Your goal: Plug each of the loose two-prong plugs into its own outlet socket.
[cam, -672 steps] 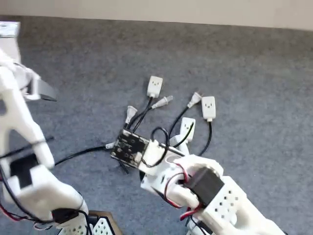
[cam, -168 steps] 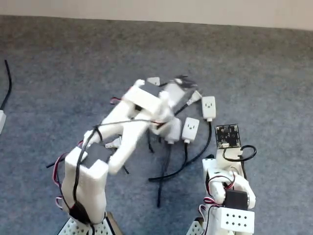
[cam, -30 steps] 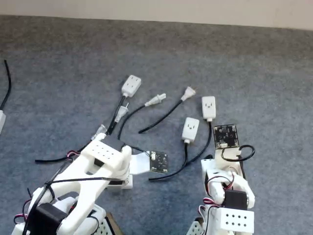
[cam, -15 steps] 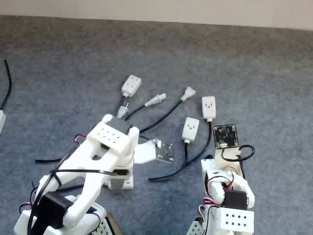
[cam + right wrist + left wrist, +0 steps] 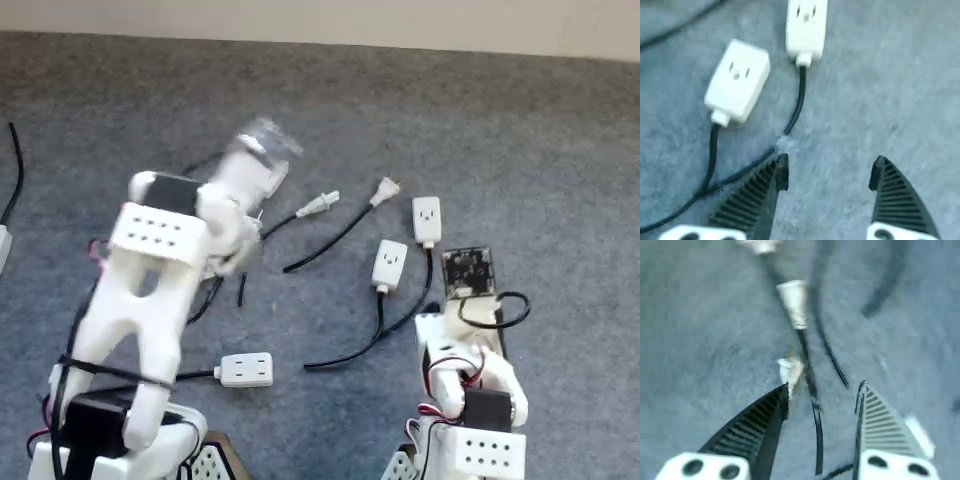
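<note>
The grey carpeted table (image 5: 560,150) is lying under everything. The left arm (image 5: 150,290) is stretching far across it. Its gripper (image 5: 823,386) is hanging partly open with nothing between the fingers, over a white plug (image 5: 794,302) on a black cord. The right arm (image 5: 470,400) is sitting low at the front. Its gripper (image 5: 831,159) is also open and empty near two white sockets (image 5: 738,82). A third socket (image 5: 246,369) is lying by the left arm's base. Two loose plugs (image 5: 318,207) are lying unplugged beside them.
</note>
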`<state>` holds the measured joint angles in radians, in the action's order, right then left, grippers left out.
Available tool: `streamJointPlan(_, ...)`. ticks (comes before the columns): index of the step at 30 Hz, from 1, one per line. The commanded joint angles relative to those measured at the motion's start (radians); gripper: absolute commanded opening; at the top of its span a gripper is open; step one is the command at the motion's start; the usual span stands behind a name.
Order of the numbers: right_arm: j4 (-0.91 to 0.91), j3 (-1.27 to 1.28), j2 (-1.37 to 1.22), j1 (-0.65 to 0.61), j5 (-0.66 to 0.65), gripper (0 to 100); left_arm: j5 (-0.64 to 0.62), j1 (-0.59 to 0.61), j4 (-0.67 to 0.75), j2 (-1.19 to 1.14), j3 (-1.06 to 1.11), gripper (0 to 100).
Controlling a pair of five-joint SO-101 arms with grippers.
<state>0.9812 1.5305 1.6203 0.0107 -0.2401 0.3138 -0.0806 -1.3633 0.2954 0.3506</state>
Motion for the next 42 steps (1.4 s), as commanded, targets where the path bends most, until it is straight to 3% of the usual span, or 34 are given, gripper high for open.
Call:
streamJointPlan(1, -0.019, -0.265, -0.2, -0.008, -0.011, 26.3, -0.431, 0.165, 0.361, 0.007, 0.211, 23)
streamJointPlan(6, -0.018, -0.639, -0.671, -0.01, 0.041, 26.3, -0.493, 0.2, 0.658, 0.016, 0.414, 23)
streamJointPlan(14, -0.022, -1.179, -1.38, -0.131, 0.173, 26.3, -0.491, 0.229, 0.749, 0.007, 0.493, 23)
streamJointPlan(19, -0.016, -1.457, -1.693, -0.159, 0.293, 26.2, -0.491, 0.223, 0.758, 0.007, 0.496, 23)
streamJointPlan(25, -0.022, -1.58, -1.825, -0.174, 0.683, 10.7, -0.491, 0.18, 0.76, 0.007, 0.504, 23)
streamJointPlan(27, -0.047, -1.583, -1.844, -0.2, 0.75, 7.9, -0.489, 0.151, 0.763, 0.007, 0.522, 23)
streamJointPlan(31, -0.128, -1.586, -1.894, -0.242, 0.755, 8.5, -0.489, 0.124, 0.763, 0.007, 0.529, 23)
streamJointPlan(42, -0.142, -1.593, -2.015, -0.26, 0.755, 8.5, -0.489, 0.124, 0.758, 0.007, 0.53, 23)
